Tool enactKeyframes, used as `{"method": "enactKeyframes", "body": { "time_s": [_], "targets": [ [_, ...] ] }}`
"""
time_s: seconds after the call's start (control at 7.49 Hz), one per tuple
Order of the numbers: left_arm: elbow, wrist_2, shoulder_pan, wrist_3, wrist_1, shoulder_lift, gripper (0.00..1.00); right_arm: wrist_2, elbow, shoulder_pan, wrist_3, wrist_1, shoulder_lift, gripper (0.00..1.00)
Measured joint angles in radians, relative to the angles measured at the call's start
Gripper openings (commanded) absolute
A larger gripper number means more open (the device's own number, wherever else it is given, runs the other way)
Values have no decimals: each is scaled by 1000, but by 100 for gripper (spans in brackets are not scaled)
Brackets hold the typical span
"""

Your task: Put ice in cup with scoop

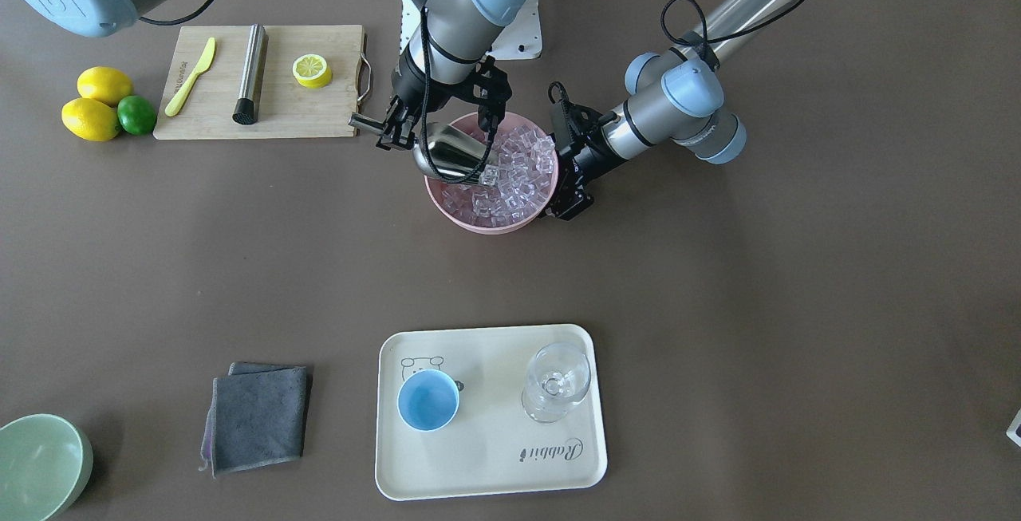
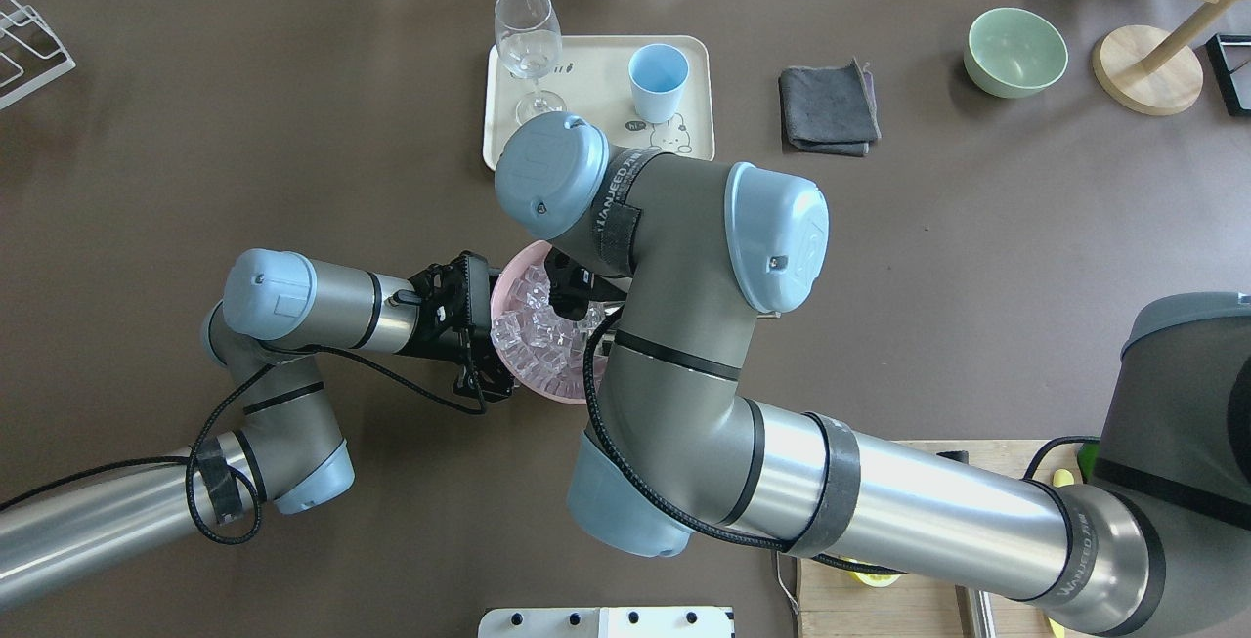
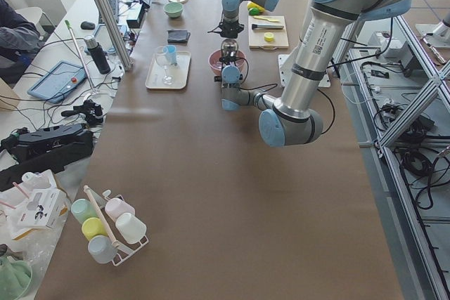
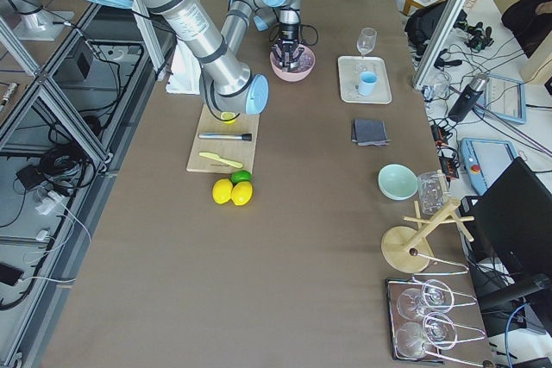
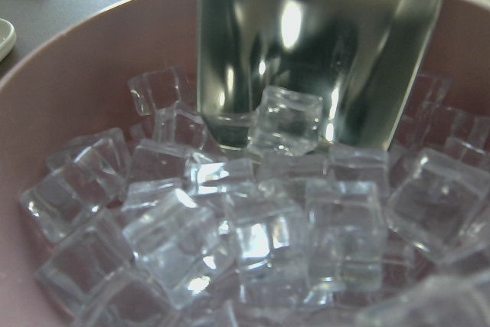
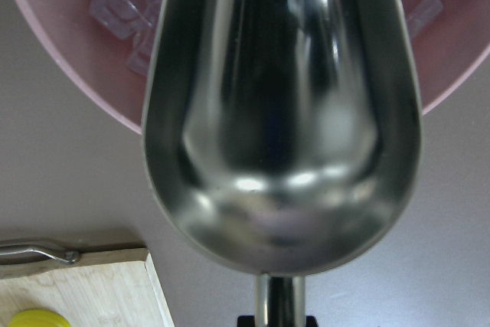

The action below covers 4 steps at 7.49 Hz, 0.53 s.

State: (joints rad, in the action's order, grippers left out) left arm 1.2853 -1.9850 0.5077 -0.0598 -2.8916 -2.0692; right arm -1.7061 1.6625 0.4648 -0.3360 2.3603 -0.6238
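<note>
My right gripper [image 1: 396,128] is shut on the straight handle of the steel scoop [image 1: 453,155]. The scoop's trough slants down into a pink bowl [image 1: 478,224], its lip pushed among the ice [image 1: 518,174]. In the right wrist view the scoop [image 6: 279,112] holds no cubes, and its front edge meets the ice. The left wrist view shows the scoop [image 5: 321,44] standing in the ice [image 5: 253,235]. My left gripper [image 1: 558,163] is open, its fingers spread against the bowl's outer wall. The light blue cup [image 1: 428,399] stands upright on a cream tray [image 1: 494,457], far from both grippers.
A clear stemmed glass [image 1: 556,381] shares the tray with the cup. A grey cloth [image 1: 259,417] and a pale green bowl [image 1: 36,465] lie near that edge. A cutting board [image 1: 271,114] beside the pink bowl carries a steel cylinder [image 1: 250,73], a knife and a lemon half.
</note>
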Motion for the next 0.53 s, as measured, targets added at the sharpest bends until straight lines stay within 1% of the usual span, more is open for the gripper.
{"method": "enactKeyframes", "body": {
  "time_s": [0.27, 0.53],
  "targets": [
    [0, 0, -1, 2, 1, 0, 98, -21, 51, 0, 19, -24, -23, 0],
    [-1, 1, -2, 5, 1, 0, 98, -29, 67, 0, 48, -42, -33, 0]
  ]
}}
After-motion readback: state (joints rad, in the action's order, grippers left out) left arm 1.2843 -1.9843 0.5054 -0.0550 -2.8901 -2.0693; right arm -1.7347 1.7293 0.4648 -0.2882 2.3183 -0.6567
